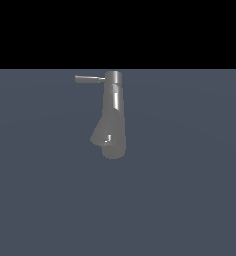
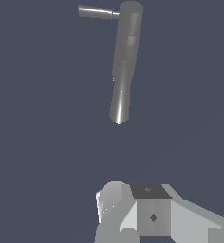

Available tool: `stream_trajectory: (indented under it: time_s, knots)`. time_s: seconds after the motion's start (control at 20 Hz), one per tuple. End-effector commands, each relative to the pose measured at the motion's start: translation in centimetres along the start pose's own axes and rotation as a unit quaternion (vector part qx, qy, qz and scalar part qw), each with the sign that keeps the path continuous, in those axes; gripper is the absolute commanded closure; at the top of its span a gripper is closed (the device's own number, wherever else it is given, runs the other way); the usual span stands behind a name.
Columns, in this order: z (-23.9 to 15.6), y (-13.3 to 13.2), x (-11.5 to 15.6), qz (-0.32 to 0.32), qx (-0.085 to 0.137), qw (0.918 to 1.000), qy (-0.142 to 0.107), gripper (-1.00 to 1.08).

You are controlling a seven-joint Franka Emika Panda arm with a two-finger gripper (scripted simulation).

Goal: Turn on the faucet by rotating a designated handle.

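The grey metallic faucet [image 1: 113,112] stands on the dark floor, its column widening to a rounded spout end. A thin handle [image 1: 89,79] sticks out of its short cylindrical cap toward the exterior view's left. No arm or gripper shows in the exterior view. In the wrist view the faucet [image 2: 125,61] and its handle [image 2: 97,12] lie well apart from my gripper [image 2: 133,204]. Only pale grey blocks of the gripper show at the picture's edge, and nothing is between them. How the jaws stand is unclear.
A plain dark blue-grey floor [image 1: 190,190] surrounds the faucet. Black background fills the space above its far edge in the exterior view.
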State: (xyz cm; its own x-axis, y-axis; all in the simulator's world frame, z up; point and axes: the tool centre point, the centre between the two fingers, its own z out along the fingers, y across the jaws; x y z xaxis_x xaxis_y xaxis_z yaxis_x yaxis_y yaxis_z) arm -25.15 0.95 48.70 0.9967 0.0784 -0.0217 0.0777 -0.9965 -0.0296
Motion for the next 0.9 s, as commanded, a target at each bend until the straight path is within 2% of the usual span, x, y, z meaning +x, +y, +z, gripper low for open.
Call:
stream_trajectory:
  time_s: [0.0, 0.45, 0.85]
  knots:
    - [0.0, 0.0, 0.0, 0.000, 0.000, 1.0000, 0.000, 1.08]
    - [0.2, -1.2, 0.4, -0.015, -0.015, 0.9997, -0.009, 1.08]
    - [0.2, -1.2, 0.7, -0.007, -0.016, 0.9998, -0.009, 1.08]
